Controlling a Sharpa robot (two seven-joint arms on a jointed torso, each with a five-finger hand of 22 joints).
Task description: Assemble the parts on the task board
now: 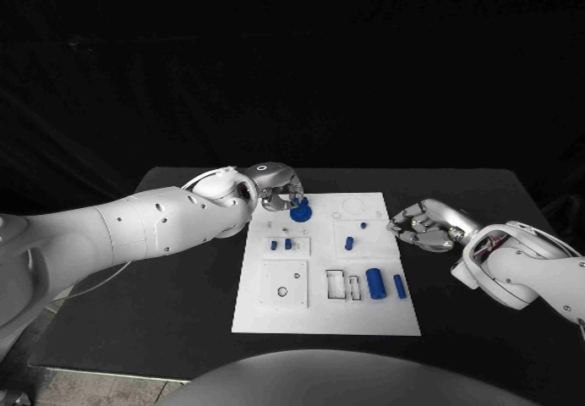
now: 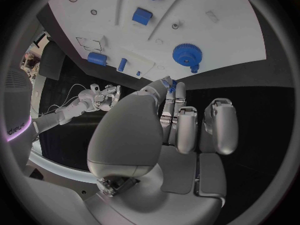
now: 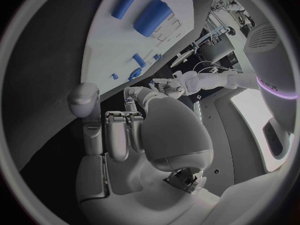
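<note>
The white task board [image 1: 319,304] lies in the middle of the black table. A blue gear [image 1: 300,212] [image 2: 185,53] sits near the board's far left corner. My left hand [image 1: 278,187] [image 2: 178,122] hovers just over the gear, fingers curled; thumb and a finger pinch a small blue part [image 2: 170,83]. My right hand [image 1: 421,225] [image 3: 122,127] rests by the board's right edge, fingers curled in on nothing. Two blue cylinders [image 1: 375,283] [image 1: 400,286] lie near the board's right front. Small blue pegs [image 1: 287,244] [image 1: 349,243] stand mid-board.
Recessed slots [image 1: 344,284] and a square plate with a hole [image 1: 284,283] mark the board's front half. Black table [image 1: 146,313] surrounds the board, with room at the front and left. The cylinders [image 3: 152,16] [image 3: 127,0] also appear past my right hand.
</note>
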